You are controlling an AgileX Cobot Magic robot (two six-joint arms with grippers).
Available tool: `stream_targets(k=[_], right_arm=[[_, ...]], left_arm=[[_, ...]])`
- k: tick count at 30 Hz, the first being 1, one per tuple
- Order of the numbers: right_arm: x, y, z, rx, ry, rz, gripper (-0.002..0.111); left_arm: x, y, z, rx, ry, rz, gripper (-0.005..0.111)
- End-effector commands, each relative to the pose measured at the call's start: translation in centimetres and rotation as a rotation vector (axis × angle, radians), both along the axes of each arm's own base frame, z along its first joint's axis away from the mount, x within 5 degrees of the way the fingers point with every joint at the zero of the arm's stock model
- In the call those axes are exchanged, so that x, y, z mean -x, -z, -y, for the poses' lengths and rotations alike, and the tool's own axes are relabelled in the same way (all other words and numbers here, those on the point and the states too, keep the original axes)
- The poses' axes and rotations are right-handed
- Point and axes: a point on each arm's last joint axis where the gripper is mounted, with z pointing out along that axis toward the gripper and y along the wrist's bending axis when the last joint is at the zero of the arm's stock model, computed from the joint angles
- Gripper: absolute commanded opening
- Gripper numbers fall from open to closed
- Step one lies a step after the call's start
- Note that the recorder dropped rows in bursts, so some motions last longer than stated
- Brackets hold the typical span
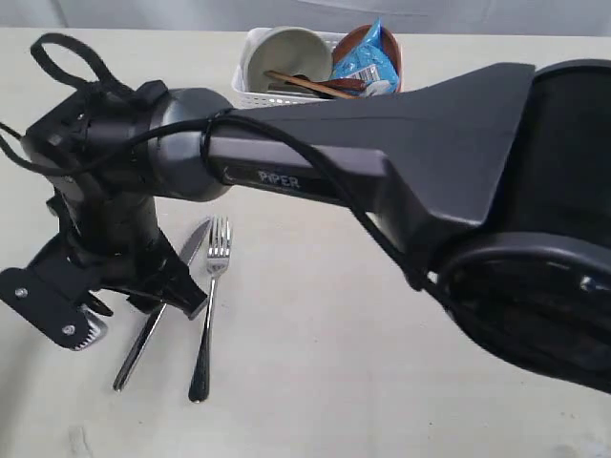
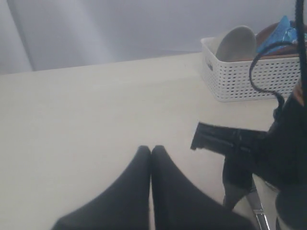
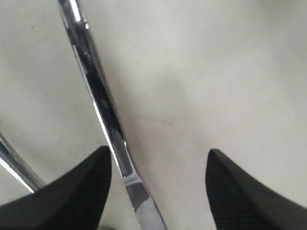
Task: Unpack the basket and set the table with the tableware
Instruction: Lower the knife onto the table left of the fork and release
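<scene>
**White basket** [image 1: 250, 93] standing on the table [image 1: 325, 382]. At least five items show inside it:
- an off-white bowl [image 1: 286, 55] tipped on its side at one end
- a brown plate [image 1: 348, 40] leaning upright at the other end
- a blue packet [image 1: 368, 62] resting against the plate
- a dark wooden spoon [image 1: 320, 86] and a light wooden utensil lying across the middle

The arm [image 1: 401, 143] passing in front hides anything lower in the basket.

**Outside the basket.** On its near side and well apart from it, a knife [image 1: 134, 355] and a fork [image 1: 212, 286] lie side by side on the table. Blade and tines point toward the basket and the handles point away.

**Grippers.** The right gripper [image 1: 138, 320] stands over the knife with its fingers partly open. In the right wrist view the knife runs between them, close along one finger. Whether it touches that finger cannot be told, but nothing is clamped. The left gripper [image 2: 151, 152] is also well apart from the basket. Its fingers are pressed together on nothing, above bare table.
</scene>
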Motion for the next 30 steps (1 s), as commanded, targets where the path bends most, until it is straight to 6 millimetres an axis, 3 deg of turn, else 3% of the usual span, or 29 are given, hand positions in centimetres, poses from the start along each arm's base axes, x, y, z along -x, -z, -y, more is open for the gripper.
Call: stream_targets(k=[1,4,5,6,7,8,10,12,16,22,30], right_arm=[[0.3,-3.6,0.2,-0.103,0.274,-0.042,0.056],[0.3,-5.5,0.3,-0.221,0.684,-0.141,0.054],[-0.1,-6.3,0.7,-0.283,1.09,-0.243,0.046],[-0.3,-6.6,1.0,-0.288,1.257,-0.287,0.041],[-0.4,-6.3,1.9,-0.223,1.59,-0.369,0.03],[-0.2,-6.2,2.2,-0.181,1.669,-0.395,0.027],[0.5,-4.8,2.4,-0.037,1.732,-0.437,0.021],[0.6,-3.8,2.2,0.004,1.821,-0.472,0.023],[-0.6,-2.4,1.4,-0.069,2.097,-0.588,0.047],[-0.8,0.7,0.9,-0.027,2.345,-0.587,0.041],[-0.8,1.8,1.0,-0.01,2.413,-0.551,0.041]], left_arm=[[0.0,0.0,0.1,0.013,0.005,0.01,0.0],[0.0,0.0,0.1,0.013,0.005,0.01,0.0],[0.0,0.0,0.1,0.013,0.005,0.01,0.0],[0.0,0.0,0.1,0.013,0.005,0.01,0.0],[0.0,0.0,0.1,0.013,0.005,0.01,0.0],[0.0,0.0,0.1,0.013,0.005,0.01,0.0],[0.0,0.0,0.1,0.013,0.005,0.01,0.0],[0.0,0.0,0.1,0.013,0.005,0.01,0.0],[0.0,0.0,0.1,0.013,0.005,0.01,0.0],[0.0,0.0,0.1,0.013,0.005,0.01,0.0],[0.0,0.0,0.1,0.013,0.005,0.01,0.0]])
